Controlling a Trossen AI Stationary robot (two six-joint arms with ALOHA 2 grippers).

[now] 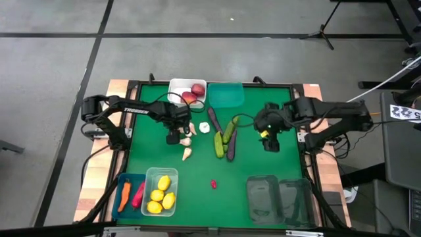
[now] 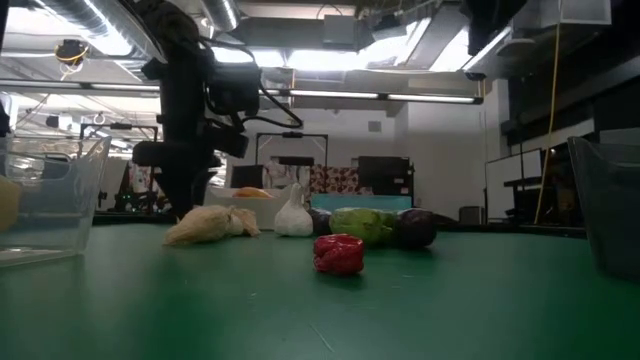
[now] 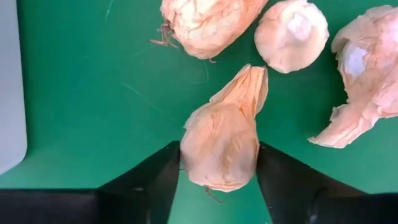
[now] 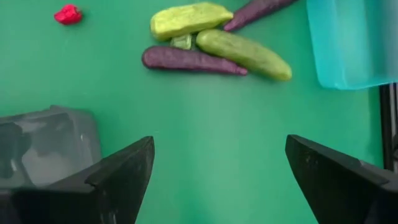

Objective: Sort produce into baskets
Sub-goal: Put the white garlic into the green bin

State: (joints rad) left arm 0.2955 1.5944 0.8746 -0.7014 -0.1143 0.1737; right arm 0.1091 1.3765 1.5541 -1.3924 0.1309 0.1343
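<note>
- Left wrist view: we see the left gripper with fingers touching both sides of a shallot on the green table.
- We see the right gripper wide apart, empty, near the cucumbers.

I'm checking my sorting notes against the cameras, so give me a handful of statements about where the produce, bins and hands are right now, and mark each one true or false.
1. The left hand has its fingers on either side of a shallot. True.
2. The right hand is carrying a cucumber. False: it is open and empty above the mat, the cucumbers lying ahead of it.
3. The lemons sit in the clear pale green bin. True.
4. The teal bin is full of apples. False: the apples are in the white bin.
5. A small red piece lies loose on the mat. True.
</note>
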